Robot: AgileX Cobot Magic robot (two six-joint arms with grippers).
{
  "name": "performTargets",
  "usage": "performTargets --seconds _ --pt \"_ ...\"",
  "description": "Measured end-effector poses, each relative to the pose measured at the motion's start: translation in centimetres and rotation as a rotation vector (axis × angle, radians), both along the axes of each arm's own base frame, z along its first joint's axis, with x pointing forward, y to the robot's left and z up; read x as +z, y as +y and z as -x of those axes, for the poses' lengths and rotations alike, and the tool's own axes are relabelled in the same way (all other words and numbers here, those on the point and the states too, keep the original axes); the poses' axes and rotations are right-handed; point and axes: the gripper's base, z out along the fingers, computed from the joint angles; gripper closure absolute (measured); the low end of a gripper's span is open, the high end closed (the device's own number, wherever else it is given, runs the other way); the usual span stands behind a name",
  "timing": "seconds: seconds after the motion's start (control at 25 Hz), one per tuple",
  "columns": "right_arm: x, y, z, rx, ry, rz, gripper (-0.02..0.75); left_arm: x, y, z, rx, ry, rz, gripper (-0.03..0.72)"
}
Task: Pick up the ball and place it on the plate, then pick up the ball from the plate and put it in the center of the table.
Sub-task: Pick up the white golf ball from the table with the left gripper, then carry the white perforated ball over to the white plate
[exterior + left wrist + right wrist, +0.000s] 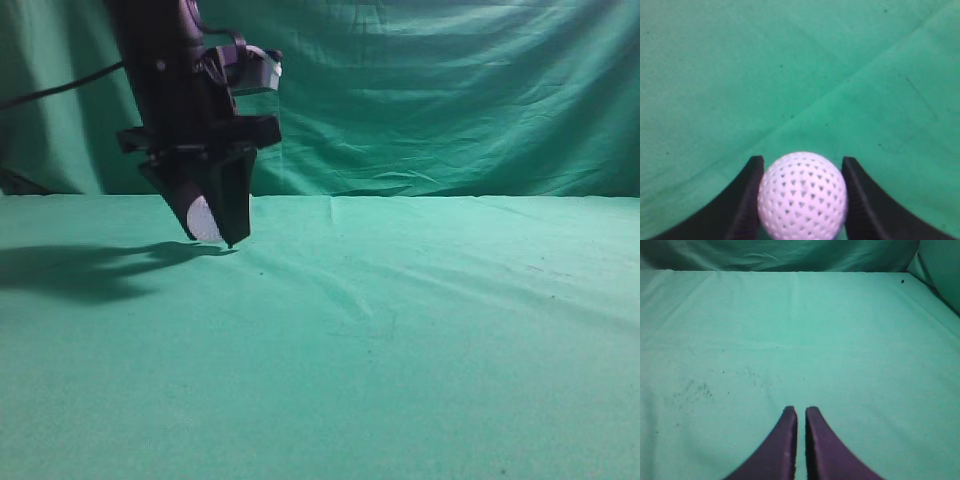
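My left gripper [215, 230] hangs above the green cloth table [400, 330] at the left of the exterior view. It is shut on the white dimpled ball [203, 218]. In the left wrist view the ball [802, 195] sits between the two black fingers of the left gripper [802, 167], with bare table cloth [790, 75] below. The fingertips hover just above the cloth. My right gripper [801, 412] is shut and empty over the table [790, 340]; it does not show in the exterior view. No plate is in view.
A darker green backdrop cloth [450, 90] hangs behind the table's far edge. The left arm casts a shadow [90, 268] on the cloth to the left. A cable [60, 88] runs off left from the arm.
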Motion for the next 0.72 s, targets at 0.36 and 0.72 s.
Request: performTargets --seconds 0.36,0.72 --pt "0.0 0.0 0.0 0.000 0.000 0.000 0.685 7.1 0.2 0.8 0.024 -0.007 0.040 0.381" --pt "3.3 -0.2 -0.4 -0.045 -0.354 -0.143 0.685 13.5 7.3 5.6 0.149 -0.127 0.095 0.381"
